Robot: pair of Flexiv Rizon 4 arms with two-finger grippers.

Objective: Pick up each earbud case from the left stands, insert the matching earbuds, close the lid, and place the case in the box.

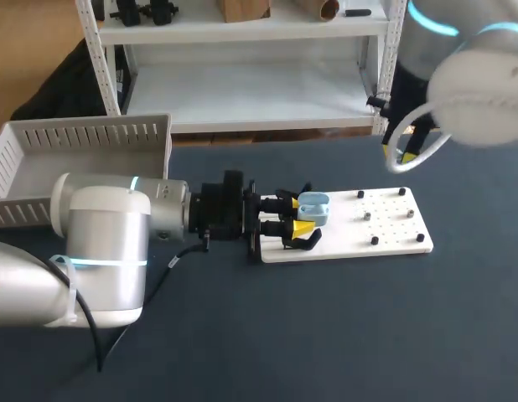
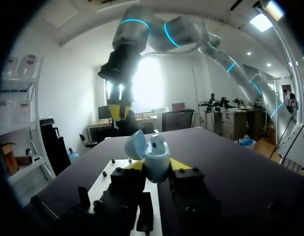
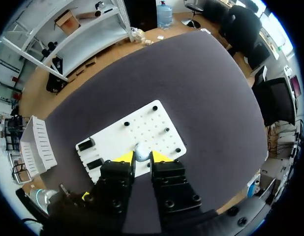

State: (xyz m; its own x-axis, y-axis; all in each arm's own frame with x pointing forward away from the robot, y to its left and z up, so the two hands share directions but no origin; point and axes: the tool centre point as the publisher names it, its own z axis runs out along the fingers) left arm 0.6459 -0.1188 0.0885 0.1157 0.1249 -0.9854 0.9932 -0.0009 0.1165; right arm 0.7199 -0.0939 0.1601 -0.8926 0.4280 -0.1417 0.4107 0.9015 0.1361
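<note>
A light blue earbud case (image 1: pixel 314 207) with its lid open sits between the yellow tips of my left gripper (image 1: pixel 299 215), which is shut on it over the left end of the white board (image 1: pixel 393 222). In the left wrist view the case (image 2: pixel 157 156) stands upright between the fingers with its lid (image 2: pixel 135 144) tipped back. My right gripper (image 3: pixel 141 160) hangs high above the board (image 3: pixel 142 129) and is shut on a small pale earbud (image 3: pixel 140 155). From the left wrist it shows as the other gripper (image 2: pixel 118 111), up ahead of the case.
Several black pegs (image 1: pixel 374 240) stick up from the right half of the board. Two black stands (image 3: pixel 86 145) are at its left end. A white slatted box (image 1: pixel 83 155) stands at the table's back left, behind my left arm.
</note>
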